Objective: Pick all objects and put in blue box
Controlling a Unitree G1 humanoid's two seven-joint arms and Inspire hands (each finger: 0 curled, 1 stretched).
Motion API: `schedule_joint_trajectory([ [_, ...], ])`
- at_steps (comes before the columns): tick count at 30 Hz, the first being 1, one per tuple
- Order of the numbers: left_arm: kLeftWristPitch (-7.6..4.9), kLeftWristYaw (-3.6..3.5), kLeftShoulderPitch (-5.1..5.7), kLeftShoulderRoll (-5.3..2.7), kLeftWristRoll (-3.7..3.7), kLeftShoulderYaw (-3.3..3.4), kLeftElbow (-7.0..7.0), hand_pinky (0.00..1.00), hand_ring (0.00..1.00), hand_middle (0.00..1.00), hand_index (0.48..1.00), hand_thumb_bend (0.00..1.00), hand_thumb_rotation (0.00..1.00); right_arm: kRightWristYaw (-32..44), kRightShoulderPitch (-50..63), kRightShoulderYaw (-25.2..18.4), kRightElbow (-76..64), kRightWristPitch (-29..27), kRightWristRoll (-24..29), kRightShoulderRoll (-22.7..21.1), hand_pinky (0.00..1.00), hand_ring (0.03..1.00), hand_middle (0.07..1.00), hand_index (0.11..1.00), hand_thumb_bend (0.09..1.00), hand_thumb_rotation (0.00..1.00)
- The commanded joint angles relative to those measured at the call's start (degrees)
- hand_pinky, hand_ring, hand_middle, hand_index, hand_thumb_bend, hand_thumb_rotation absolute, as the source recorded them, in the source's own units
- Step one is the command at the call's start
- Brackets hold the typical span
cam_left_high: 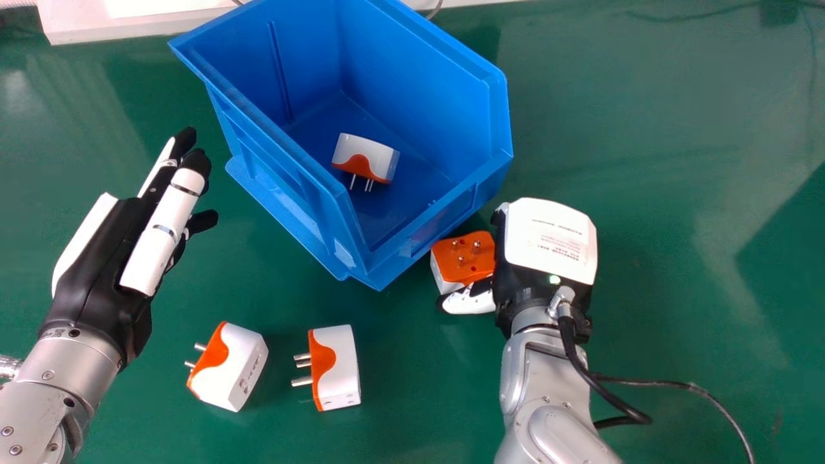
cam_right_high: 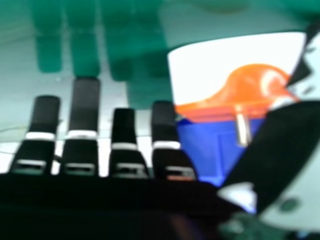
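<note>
In the head view, one plug lies inside the blue box, two plugs sit on the near tabletop, and a pins-up plug is by the right hand; the left hand has straight fingers. In the right hand view, the right hand's fingers stretch out straight, thumb beside that plug.
</note>
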Motion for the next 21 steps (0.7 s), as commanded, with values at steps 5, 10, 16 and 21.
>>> schedule_joint_trajectory([
  [5, 0.55, 0.75, -0.22, 0.20, 0.05, -0.22, -2.16, 0.92, 0.99, 1.00, 1.000, 0.43, 1.00, 1.77, -0.25, 1.27, 0.94, -2.96, 2.21, 1.99, 0.71, 0.781, 0.836, 0.734, 0.683, 0.35],
  [10, 0.70, 1.02, -0.04, 0.14, 0.02, -0.44, -2.43, 0.92, 0.99, 1.00, 1.000, 0.42, 1.00, 0.63, -0.11, 1.27, 1.19, -4.54, 2.64, 2.28, 0.71, 0.780, 0.833, 0.746, 0.658, 0.33],
  [16, 0.93, 1.11, 0.11, 0.12, 0.02, -0.49, -2.78, 0.92, 0.99, 1.00, 1.000, 0.42, 1.00, 0.78, -0.42, 0.96, 1.01, -5.90, 3.55, 2.59, 0.72, 0.784, 0.829, 0.726, 0.617, 0.25],
  [21, 1.05, 1.14, 0.04, 0.13, 0.02, -0.51, -2.70, 0.92, 0.99, 1.00, 1.000, 0.42, 1.00, 0.39, -0.84, 0.48, 1.67, -6.69, 4.81, 3.29, 0.73, 0.790, 0.817, 0.655, 0.606, 0.22],
])
